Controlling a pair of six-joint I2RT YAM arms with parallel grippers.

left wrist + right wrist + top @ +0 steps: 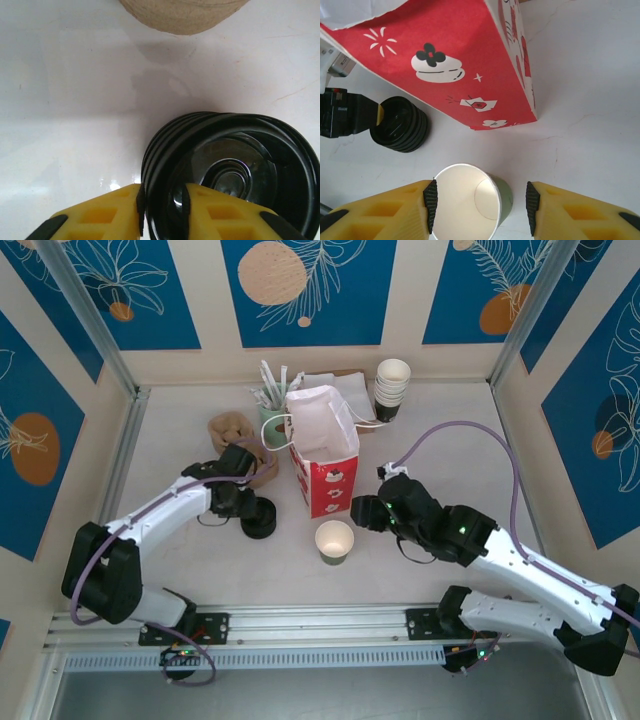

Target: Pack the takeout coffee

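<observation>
The takeout coffee is an olive-green paper cup standing upright with no lid, its white inside showing. My right gripper is part open, well above it. A stack of black lids sits left of the red-and-white bag. My left gripper is closing on the rim of the lid stack, one pad outside and one inside. The right wrist view has the bag behind the cup and the lid stack to its left.
A stack of white cups stands at the back right, with white napkins beside it. A green cup of stirrers and brown paper sleeves lie behind the left arm. Metal frame posts edge the table.
</observation>
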